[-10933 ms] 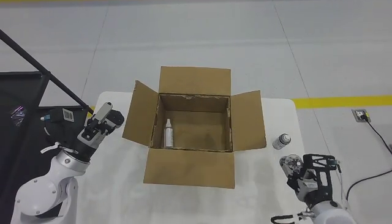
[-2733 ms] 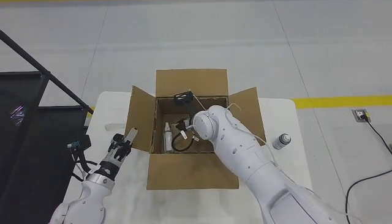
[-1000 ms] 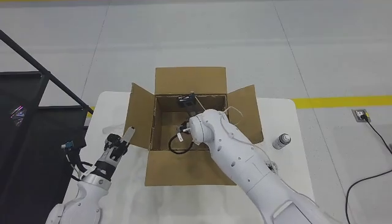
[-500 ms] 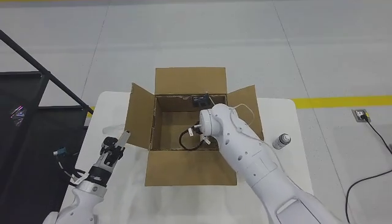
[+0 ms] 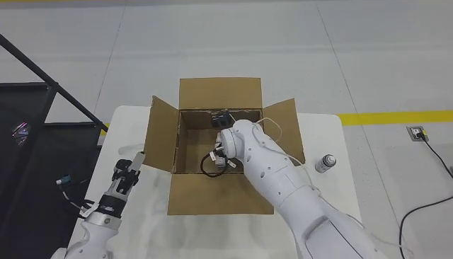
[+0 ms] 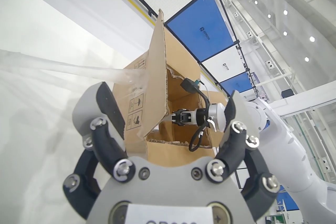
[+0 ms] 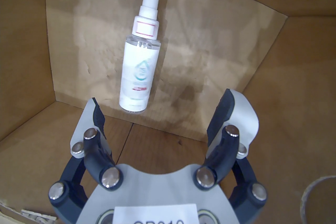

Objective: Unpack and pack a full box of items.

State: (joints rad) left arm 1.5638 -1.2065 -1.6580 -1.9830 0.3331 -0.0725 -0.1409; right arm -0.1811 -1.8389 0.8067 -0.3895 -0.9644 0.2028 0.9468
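Observation:
The open cardboard box (image 5: 219, 195) stands mid-table with all flaps folded out. A white spray bottle (image 7: 139, 70) with a white nozzle lies flat on the box floor. My right arm (image 5: 263, 168) comes over the near right corner and down into the box. My right gripper (image 7: 162, 109) is open just short of the bottle's base, not touching it; it also appears inside the box (image 6: 181, 116). My left gripper (image 6: 169, 93) is open and empty, low over the table (image 5: 129, 168) just outside the box's left flap (image 6: 155, 83).
A small bottle (image 5: 325, 163) stands on the white table (image 5: 141, 124) right of the box. A strip of clear tape (image 6: 78, 68) trails from the left flap. A pale cable curves near my right wrist.
My right wrist has shifted left inside the box over the last half second. My left gripper has drawn back slightly toward the table's front-left. The bottle lies where it was.

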